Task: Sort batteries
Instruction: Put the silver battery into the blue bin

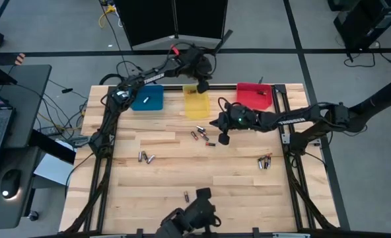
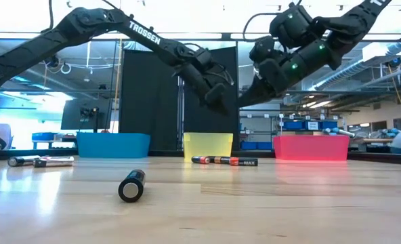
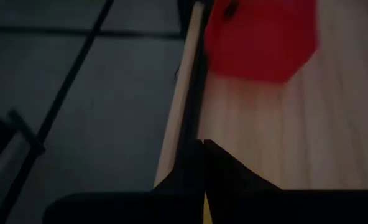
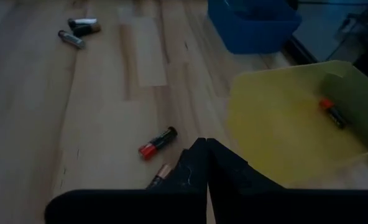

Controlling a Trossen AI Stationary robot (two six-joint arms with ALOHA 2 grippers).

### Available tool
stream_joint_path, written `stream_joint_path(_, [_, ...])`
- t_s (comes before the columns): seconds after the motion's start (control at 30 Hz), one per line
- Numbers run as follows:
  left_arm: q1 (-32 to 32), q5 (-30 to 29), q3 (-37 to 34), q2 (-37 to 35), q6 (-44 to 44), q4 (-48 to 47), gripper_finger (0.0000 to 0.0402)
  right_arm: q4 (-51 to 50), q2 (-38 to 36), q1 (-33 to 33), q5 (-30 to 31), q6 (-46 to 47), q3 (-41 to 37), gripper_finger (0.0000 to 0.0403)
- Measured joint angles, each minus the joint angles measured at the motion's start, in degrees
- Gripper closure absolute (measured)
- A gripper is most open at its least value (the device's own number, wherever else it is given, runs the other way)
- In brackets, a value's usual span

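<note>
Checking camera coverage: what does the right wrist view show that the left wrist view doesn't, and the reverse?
Only the right wrist view: the yellow bin with a battery inside, the blue bin, and loose batteries on the table, one red-tipped near the shut right gripper.
Only the left wrist view: the red bin, past the shut left gripper.
Both: the wooden table top, the table's edge and the floor beyond.
</note>
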Motion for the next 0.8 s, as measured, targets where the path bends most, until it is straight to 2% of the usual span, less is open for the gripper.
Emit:
stream_joint_path(0.2, [-2.14, 0.74, -1.95, 0.0, -2.26, 9.97, 0.0399, 0.06, 0.0, -1.06, -2.56, -1.2, -0.84, 0.0392])
stream_joint_path(0.33, [-3.14, 2.31, -3.9, -0.07, -4.06, 16.11, 0.04, 4.52, 0.0, -1.01, -2.62, 0.6, -4.74, 0.0392])
stream_joint_path(0.57, [-4.71, 4.5, -4.52, -0.09, -4.91, 18.38, 0.04, 12.41, 0.0, 0.11, -2.61, 5.48, -10.93, 0.0392])
stream_joint_path(0.8, [-5.0, 6.23, -4.53, -0.35, -5.35, 20.76, 0.0401, 12.97, 0.0, 0.64, -0.79, 6.47, -12.48, 0.0392])
